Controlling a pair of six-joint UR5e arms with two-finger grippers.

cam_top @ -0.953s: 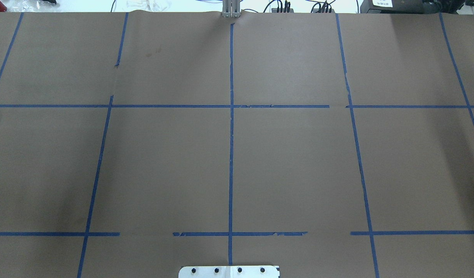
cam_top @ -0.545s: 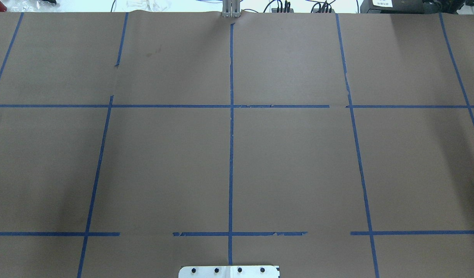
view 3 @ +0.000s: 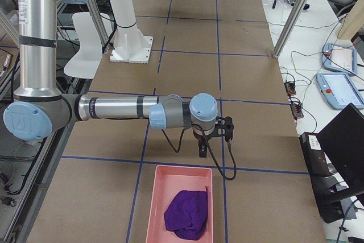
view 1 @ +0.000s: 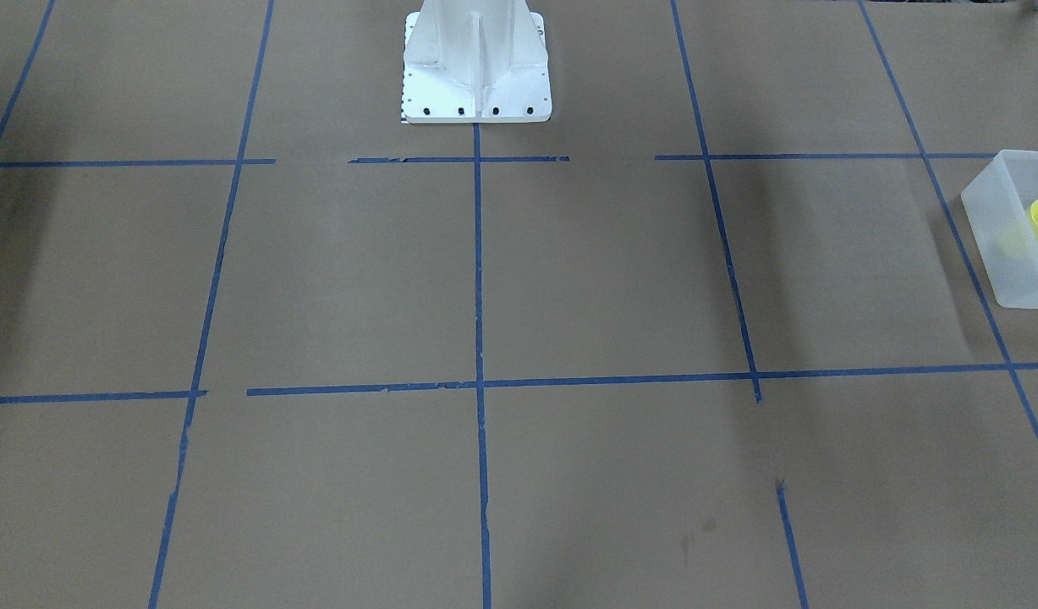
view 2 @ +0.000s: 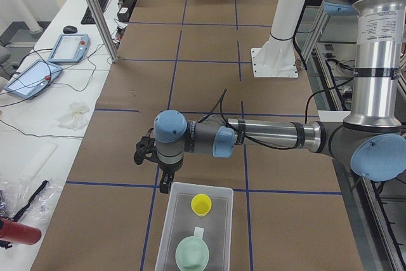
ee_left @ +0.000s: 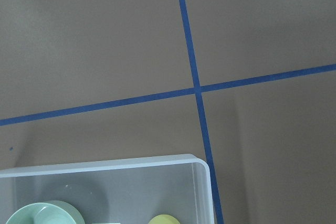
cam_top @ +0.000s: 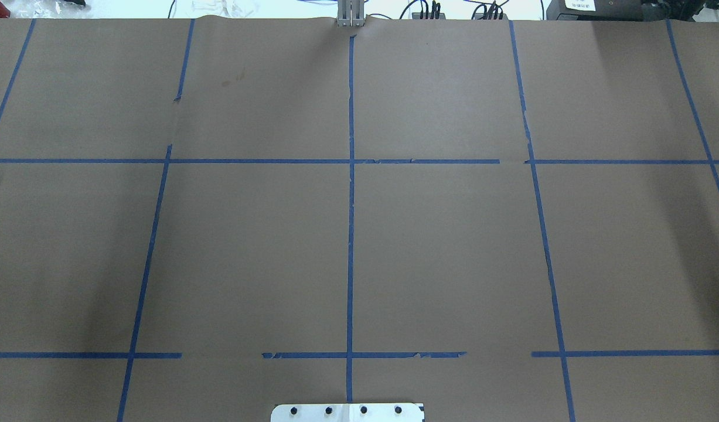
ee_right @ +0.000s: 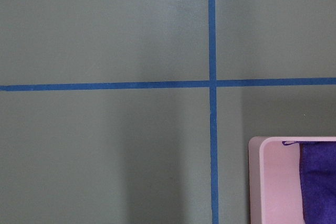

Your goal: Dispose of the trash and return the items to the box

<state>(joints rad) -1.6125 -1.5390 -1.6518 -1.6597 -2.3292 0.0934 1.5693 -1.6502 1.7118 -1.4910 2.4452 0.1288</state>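
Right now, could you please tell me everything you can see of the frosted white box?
The box is a frosted, translucent white plastic bin, rectangular with rounded corners and an open top. It sits flat on the brown paper-covered table at the robot's left end, beside a blue tape crossing. Inside stand a yellow cup, upright, and a mint-green bowl, apart from each other. The left gripper hangs close by the short edge facing the table's middle; they do not touch.

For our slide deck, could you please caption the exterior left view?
Left gripper hovers beside the frosted bin holding a yellow cup and mint-green bowl.
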